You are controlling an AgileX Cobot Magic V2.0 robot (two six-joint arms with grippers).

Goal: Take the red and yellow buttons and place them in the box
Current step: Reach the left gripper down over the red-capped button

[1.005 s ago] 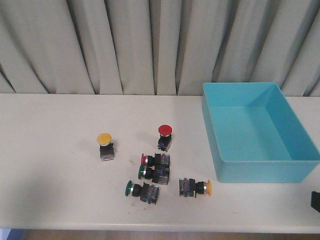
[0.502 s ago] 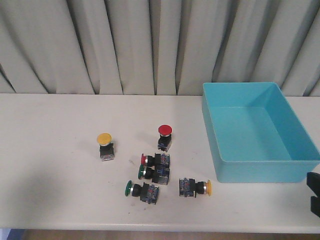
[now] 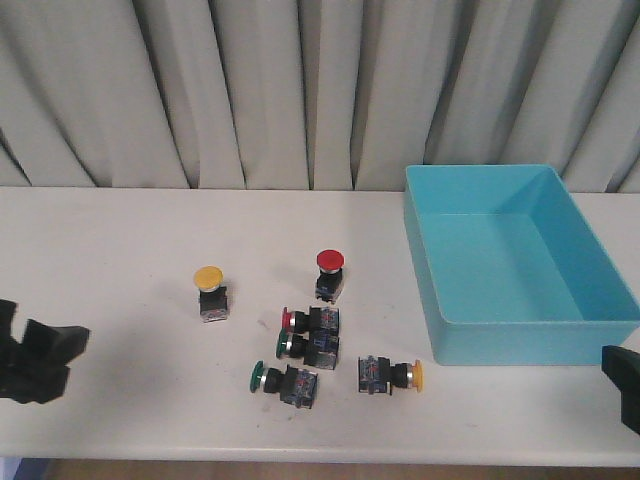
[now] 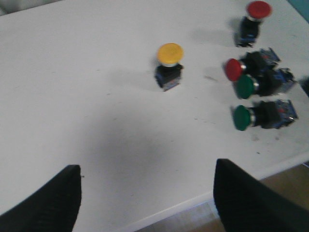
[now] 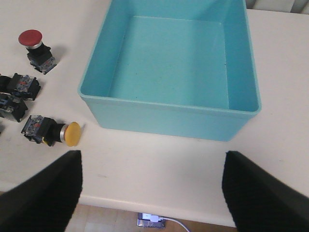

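Observation:
In the front view a yellow button (image 3: pixel 208 291) and a red button (image 3: pixel 331 273) stand upright. A second red button (image 3: pixel 310 320) and a second yellow button (image 3: pixel 390 375) lie on their sides. The turquoise box (image 3: pixel 530 343) stands at the right, with nothing in it. My left gripper (image 3: pixel 40 350) is open and empty near the front left edge, well short of the upright yellow button (image 4: pixel 170 65). My right gripper (image 3: pixel 622 385) is open and empty at the front right, in front of the box (image 5: pixel 169 118); the lying yellow button (image 5: pixel 48 131) is beside its left finger.
Two green-capped buttons (image 3: pixel 305 346) (image 3: pixel 283 380) lie in the cluster, touching or close to the lying red button. The table's front edge runs just under both grippers. A grey curtain hangs behind the table. A power strip (image 5: pixel 154 220) lies on the floor.
My left gripper has come into view at the front left. My right gripper has opened at the front right edge. The buttons and box have not moved.

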